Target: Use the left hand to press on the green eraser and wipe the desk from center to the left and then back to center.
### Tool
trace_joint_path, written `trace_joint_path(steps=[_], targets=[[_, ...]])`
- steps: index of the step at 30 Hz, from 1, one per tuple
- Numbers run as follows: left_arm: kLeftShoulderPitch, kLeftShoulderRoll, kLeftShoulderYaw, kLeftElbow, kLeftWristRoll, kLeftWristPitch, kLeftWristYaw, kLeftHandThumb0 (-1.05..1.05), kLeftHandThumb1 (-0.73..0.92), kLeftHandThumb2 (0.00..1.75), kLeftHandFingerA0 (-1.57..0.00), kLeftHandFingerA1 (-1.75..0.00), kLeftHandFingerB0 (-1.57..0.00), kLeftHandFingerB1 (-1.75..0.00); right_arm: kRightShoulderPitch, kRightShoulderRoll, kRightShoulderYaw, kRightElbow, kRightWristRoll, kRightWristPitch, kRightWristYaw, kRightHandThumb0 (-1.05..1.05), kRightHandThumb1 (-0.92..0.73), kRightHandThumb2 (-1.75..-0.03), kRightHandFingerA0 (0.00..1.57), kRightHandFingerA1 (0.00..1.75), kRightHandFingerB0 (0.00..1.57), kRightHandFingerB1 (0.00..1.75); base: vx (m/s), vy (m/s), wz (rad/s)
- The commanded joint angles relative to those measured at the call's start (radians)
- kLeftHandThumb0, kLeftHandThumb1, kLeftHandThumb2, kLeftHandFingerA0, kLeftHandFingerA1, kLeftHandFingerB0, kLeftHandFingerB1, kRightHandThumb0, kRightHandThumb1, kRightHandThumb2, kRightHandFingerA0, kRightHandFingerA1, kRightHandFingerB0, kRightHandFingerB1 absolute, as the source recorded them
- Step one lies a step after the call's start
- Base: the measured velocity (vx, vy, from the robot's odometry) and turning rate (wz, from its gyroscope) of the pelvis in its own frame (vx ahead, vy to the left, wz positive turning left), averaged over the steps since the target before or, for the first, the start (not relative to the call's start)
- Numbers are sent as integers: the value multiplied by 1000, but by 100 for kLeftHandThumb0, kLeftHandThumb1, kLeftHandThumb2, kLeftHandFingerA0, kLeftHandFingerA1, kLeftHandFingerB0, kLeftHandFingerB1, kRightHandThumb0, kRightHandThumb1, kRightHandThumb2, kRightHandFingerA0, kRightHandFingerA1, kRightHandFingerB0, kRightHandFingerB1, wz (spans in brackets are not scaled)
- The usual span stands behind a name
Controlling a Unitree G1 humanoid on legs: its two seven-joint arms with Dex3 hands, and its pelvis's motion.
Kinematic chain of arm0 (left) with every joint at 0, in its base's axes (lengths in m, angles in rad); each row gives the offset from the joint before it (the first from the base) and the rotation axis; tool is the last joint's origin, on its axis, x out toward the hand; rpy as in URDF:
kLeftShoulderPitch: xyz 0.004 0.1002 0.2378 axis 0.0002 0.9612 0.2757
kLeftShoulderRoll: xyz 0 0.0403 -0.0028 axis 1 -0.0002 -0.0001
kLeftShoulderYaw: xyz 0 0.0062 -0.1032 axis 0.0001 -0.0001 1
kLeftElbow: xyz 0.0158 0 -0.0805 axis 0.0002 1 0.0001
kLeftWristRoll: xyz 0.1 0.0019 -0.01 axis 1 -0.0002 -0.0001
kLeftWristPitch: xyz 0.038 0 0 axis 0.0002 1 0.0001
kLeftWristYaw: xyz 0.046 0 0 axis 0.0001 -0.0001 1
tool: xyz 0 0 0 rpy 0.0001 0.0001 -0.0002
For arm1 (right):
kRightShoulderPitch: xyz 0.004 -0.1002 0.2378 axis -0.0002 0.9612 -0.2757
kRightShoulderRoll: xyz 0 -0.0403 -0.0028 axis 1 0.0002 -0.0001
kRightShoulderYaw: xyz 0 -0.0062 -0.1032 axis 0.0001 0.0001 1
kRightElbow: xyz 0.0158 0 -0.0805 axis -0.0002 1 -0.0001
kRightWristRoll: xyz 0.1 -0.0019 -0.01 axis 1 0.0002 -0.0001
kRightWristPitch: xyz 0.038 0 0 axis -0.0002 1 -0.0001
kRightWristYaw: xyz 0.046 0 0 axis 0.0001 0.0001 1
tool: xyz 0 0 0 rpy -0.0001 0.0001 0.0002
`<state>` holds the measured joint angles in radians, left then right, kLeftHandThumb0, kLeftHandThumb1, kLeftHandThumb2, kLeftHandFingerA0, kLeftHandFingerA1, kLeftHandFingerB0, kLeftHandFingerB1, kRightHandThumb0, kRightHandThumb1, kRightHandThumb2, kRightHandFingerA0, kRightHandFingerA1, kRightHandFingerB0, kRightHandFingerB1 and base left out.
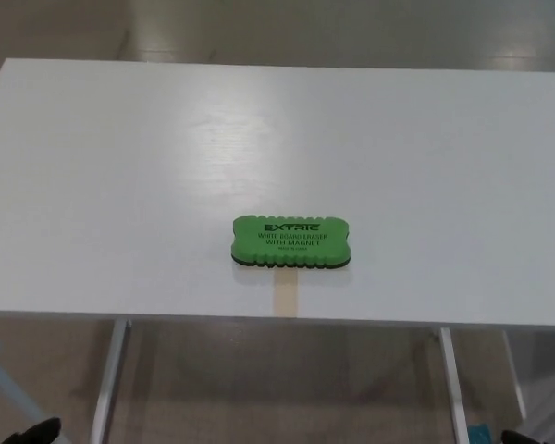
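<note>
The green eraser lies flat on the white desk, near the middle of its front edge, with black print on top. Nothing touches it. Only a small black piece of my left hand shows at the bottom left, below the desk's front edge and far from the eraser. An even smaller black piece of my right hand shows at the bottom right. Too little of either hand is visible to read its state.
A short tan strip is stuck to the desk just in front of the eraser. Metal legs hold the desk up over a brownish floor. The desk's front edge runs across the lower picture.
</note>
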<state>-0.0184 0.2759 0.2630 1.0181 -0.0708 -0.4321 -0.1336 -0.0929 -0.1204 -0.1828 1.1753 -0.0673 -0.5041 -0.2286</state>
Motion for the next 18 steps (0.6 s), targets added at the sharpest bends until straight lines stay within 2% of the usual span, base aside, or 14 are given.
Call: trace_joint_path(steps=[1,2,4,5,6,8,9,11,12,16,18], targets=[[27,56,-112,-89,37,-134,-231,-31,65,60,-63,-43,-56,-38,-9,2,-3,19,9,-50,-19,-22,-69,-60,61,47,51,42,0,0,0],[29,62,-126,-104,35,-138,-254,-31,65,60,-63,-43,-56,-38,-10,3,-4,19,10,-50,-17,-22,-69,-60,61,47,51,42,0,0,0],[50,77,-176,-224,-33,-120,-440,-32,66,60,-65,-43,-57,-37,-12,-2,3,19,1,-47,-24,-22,-69,-60,60,47,51,42,0,0,0],[54,79,-181,-239,-41,-112,-454,-32,66,60,-65,-43,-57,-37,-13,-2,2,19,2,-47,-23,-22,-69,-60,60,47,51,42,0,0,0],[85,91,-213,-365,-118,-45,-574,-35,63,61,-69,-44,-59,-38,-16,0,1,19,5,-47,-23,-22,-69,-60,61,47,51,42,0,0,0],[101,100,-236,-441,-161,-5,-644,-35,64,62,-72,-45,-62,-39,-17,1,-2,19,9,-46,-20,-22,-70,-60,61,47,51,42,0,0,0],[123,120,-284,-564,-221,60,-737,-31,66,62,-75,-46,-66,-40,-19,2,-4,21,12,-45,-20,-22,-69,-60,61,47,51,42,0,0,0],[142,138,-321,-651,-254,98,-781,-31,67,63,-76,-47,-69,-42,-20,3,-2,22,8,-44,-26,-22,-69,-60,61,47,51,42,0,0,0],[157,151,-347,-715,-261,116,-784,-26,71,62,-79,-46,-79,-44,-19,5,-4,21,11,-44,-24,-23,-69,-60,62,48,52,43,0,0,0],[180,168,-380,-804,-266,139,-772,-25,73,62,-80,-46,-82,-45,-17,9,-9,20,18,-46,-19,-23,-69,-60,63,48,53,43,0,0,0],[197,184,-437,-917,-286,161,-779,-18,77,63,-82,-46,-85,-46,-15,9,-6,24,14,-44,-26,-23,-68,-60,63,49,55,44,0,0,0]])
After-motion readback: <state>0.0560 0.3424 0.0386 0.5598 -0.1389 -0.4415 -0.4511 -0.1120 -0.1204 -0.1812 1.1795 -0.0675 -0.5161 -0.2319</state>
